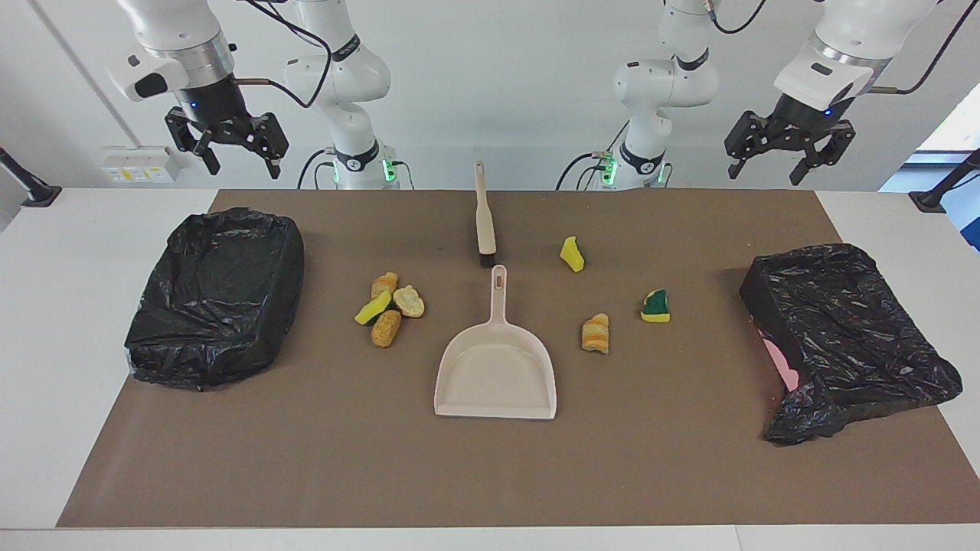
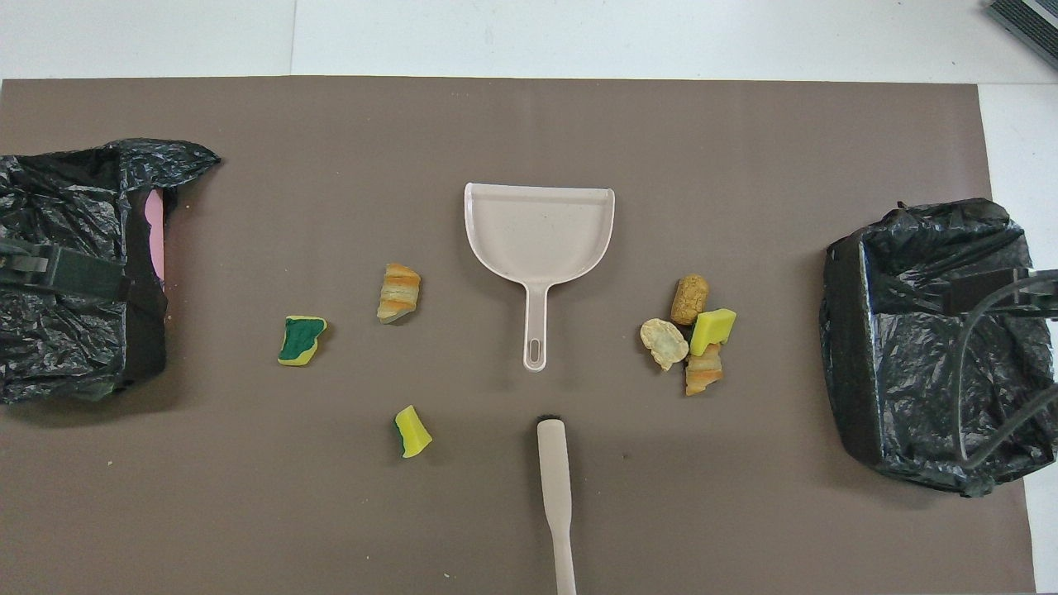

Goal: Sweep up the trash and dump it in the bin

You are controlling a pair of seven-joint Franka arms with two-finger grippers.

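Trash lies on the brown mat. A cluster of several foam chunks (image 1: 388,306) (image 2: 690,335) sits toward the right arm's end. A yellow wedge (image 1: 571,254) (image 2: 412,431), a striped orange chunk (image 1: 596,334) (image 2: 399,292) and a green-and-yellow sponge (image 1: 655,306) (image 2: 301,340) lie apart toward the left arm's end. One black-bagged bin (image 1: 218,295) (image 2: 934,339) stands at the right arm's end, another bin (image 1: 842,329) (image 2: 74,264) at the left arm's. My right gripper (image 1: 241,164) and left gripper (image 1: 766,174) both hang high, open and holding nothing.
A beige dustpan (image 1: 496,371) (image 2: 539,227) lies mid-mat, its handle pointing toward the robots. A beige brush (image 1: 483,214) (image 2: 555,487) lies in line with it, nearer to the robots. Pink shows under the bag of the bin at the left arm's end.
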